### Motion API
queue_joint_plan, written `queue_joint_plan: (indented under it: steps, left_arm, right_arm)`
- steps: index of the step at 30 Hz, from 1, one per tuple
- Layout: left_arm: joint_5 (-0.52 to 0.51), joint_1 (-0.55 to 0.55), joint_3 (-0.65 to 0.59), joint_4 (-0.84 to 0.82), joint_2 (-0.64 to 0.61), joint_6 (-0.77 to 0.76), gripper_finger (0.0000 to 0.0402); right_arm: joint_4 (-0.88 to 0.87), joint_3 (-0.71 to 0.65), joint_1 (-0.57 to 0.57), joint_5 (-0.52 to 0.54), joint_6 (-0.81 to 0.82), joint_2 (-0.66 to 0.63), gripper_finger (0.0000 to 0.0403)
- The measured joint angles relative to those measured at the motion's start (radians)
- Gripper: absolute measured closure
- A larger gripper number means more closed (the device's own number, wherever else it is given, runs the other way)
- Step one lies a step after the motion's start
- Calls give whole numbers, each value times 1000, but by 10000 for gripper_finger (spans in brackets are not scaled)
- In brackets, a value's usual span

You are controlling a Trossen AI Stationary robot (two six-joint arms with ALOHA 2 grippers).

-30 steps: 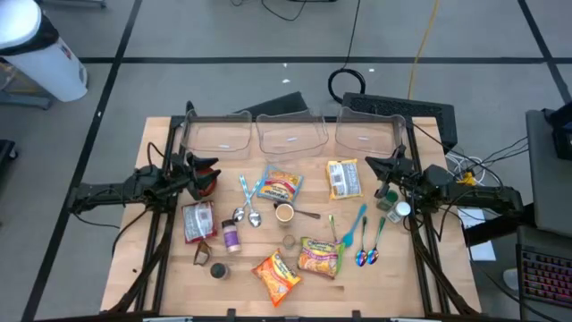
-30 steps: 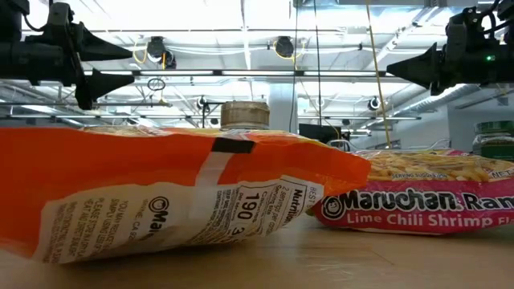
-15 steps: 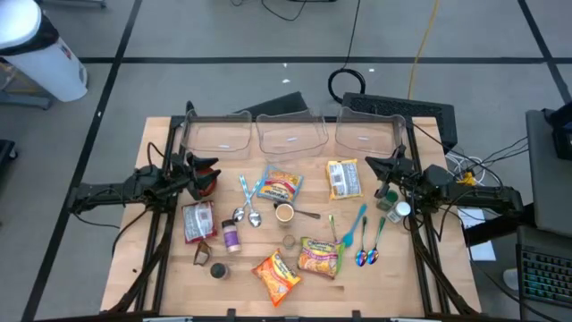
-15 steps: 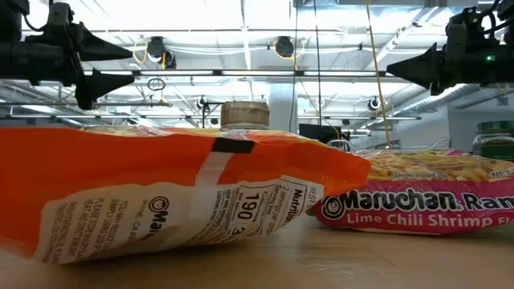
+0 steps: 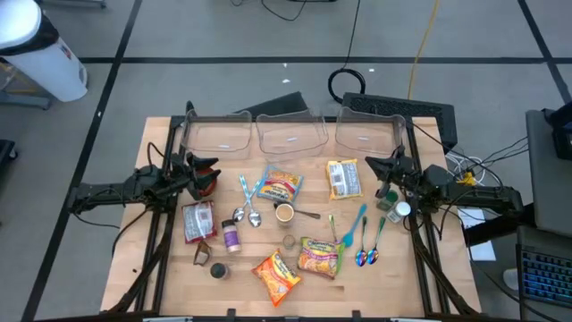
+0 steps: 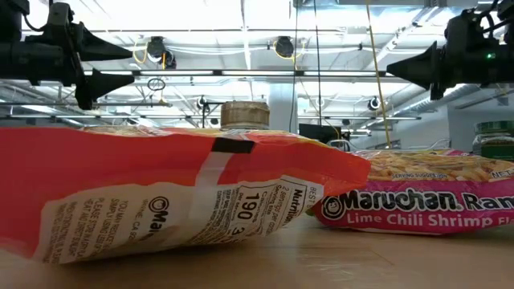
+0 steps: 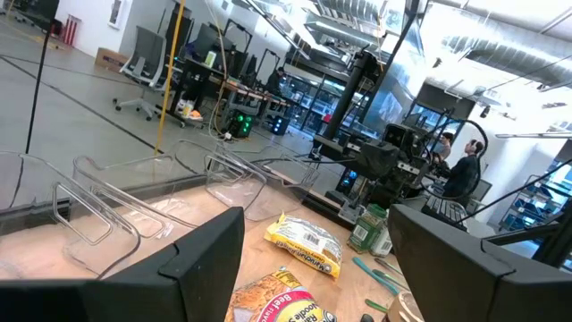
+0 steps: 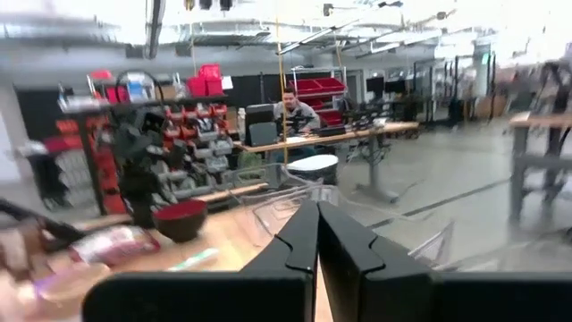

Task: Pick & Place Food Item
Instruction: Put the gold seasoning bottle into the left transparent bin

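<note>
Your left gripper (image 5: 211, 170) hangs above the table's (image 5: 161, 259) 9 o'clock edge with its fingers spread and nothing between them; a red bowl (image 5: 206, 183) sits just under its tips. Your right gripper (image 5: 370, 164) hovers at the 3 o'clock side, fingers pressed together and empty, near a green-lidded jar (image 5: 386, 195).

The food items are ramen packets scattered over the wood. An orange Maruchan packet (image 5: 275, 274) lies at about 6 o'clock, tilted, with a noodle picture on its face; in the low view its white nutrition panel and a black seam tab show. Just at its 2 o'clock is a pink-bordered Lime Chili Shrimp packet (image 5: 320, 256), close to the orange one. Near the centre lies a blue-edged packet (image 5: 280, 185), and at its 3 o'clock a yellow packet (image 5: 344, 178) turned label-side up, its barcode showing in the left wrist view. A red-and-silver packet (image 5: 198, 220) lies toward 8 o'clock.

Three clear plastic bins (image 5: 290, 132) line the 12 o'clock edge. Metal spoons (image 5: 248, 213) lie left of centre, next to a small purple-labelled jar (image 5: 231, 236); a blue spoon (image 5: 354, 225) and coloured spoons (image 5: 366, 256) lie toward 4 o'clock.
</note>
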Motion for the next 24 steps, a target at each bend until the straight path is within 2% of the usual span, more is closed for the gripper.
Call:
queue_joint_plan:
  steps: [5,9,15,18,24]
  left_arm:
    - [0,0,0,0,0,0,119]
    - [0,0,0,0,0,0,119]
    - [0,0,0,0,0,0,119]
    - [0,0,0,0,0,0,119]
    - [0,0,0,0,0,0,119]
  right_arm:
    - [-20,0,0,-14,236,10,403]
    - [-30,0,0,-124,303,62,403]
    - [107,1,0,-259,156,182,403]
    - [209,24,0,-266,91,247,403]
    - [225,137,10,-265,-39,440,403]
